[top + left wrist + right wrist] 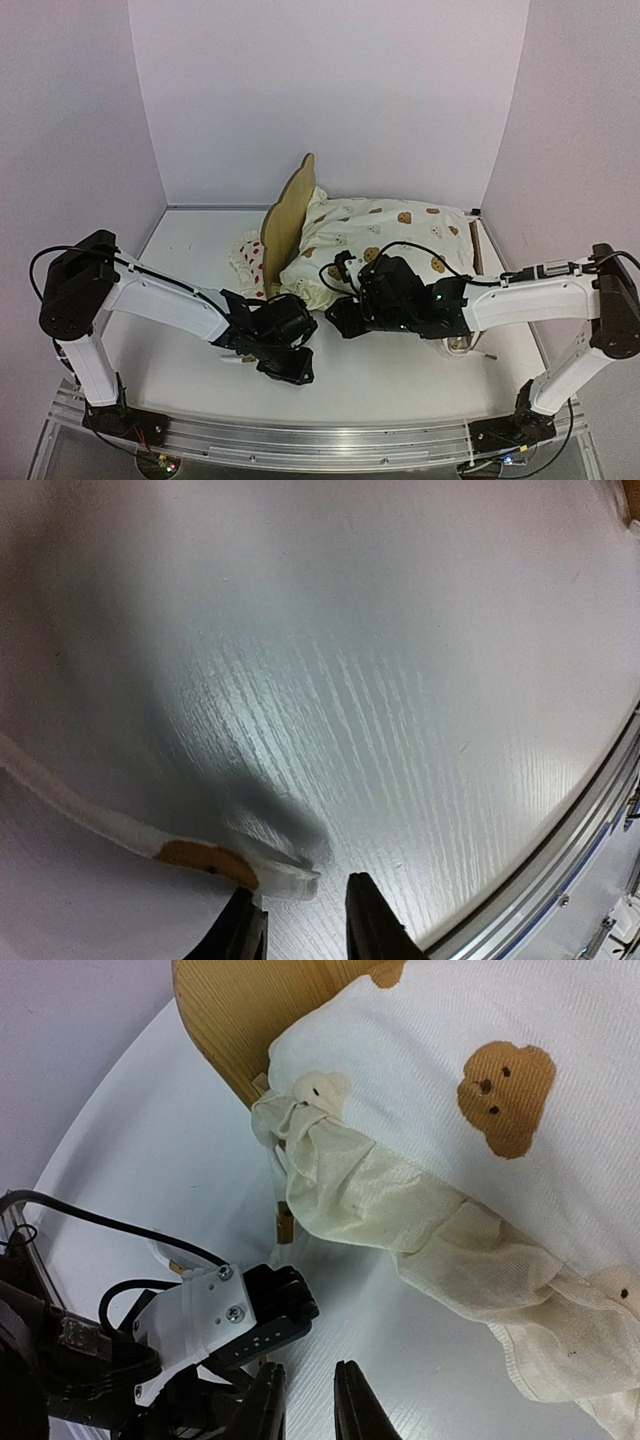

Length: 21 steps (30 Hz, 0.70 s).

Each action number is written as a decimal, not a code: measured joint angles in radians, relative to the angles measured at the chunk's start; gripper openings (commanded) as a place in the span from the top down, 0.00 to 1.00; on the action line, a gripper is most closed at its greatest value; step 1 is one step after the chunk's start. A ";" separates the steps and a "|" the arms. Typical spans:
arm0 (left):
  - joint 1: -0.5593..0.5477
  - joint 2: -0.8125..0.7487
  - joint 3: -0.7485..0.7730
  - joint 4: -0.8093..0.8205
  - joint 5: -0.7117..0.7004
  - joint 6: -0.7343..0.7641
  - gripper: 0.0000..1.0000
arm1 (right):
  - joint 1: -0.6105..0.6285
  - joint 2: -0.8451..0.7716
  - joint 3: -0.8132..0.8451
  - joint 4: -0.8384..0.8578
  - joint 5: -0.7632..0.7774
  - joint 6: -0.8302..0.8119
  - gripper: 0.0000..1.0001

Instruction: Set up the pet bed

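The pet bed (288, 215) stands on the desk (400, 375) toward the far side. Its plywood headboard is upright at the left end. The bear-print cushion (390, 230) lies on the frame and hides most of it. The strawberry pillow (245, 262) lies on the desk just left of the headboard.

Left fingers (375, 925): slightly apart, gripping nothing. They point down at bare desk on the near side of the bed, apart from it. A white fabric strip (120, 830) with a brown patch lies on the desk, its end just ahead of the fingertips.

Right fingers (355, 1405): a narrow gap between them, with nothing visible in it. They sit near the cushion's near-left corner. In the right wrist view, the headboard and one wooden leg lie ahead of the fingertips without touching them. The cushion's frilled edge hangs over that corner.
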 measured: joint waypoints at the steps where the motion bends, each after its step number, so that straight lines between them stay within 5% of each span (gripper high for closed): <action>1: 0.000 -0.003 0.000 -0.001 0.001 0.001 0.58 | 0.000 0.000 0.000 0.000 0.000 -0.001 0.81; 7: -0.002 -0.078 -0.005 -0.083 -0.003 0.004 0.39 | 0.000 0.000 0.002 0.000 0.004 -0.011 0.81; 21: 0.011 -0.405 -0.033 -0.429 -0.305 -0.102 0.41 | 0.000 0.132 0.117 -0.003 -0.068 -0.019 0.75</action>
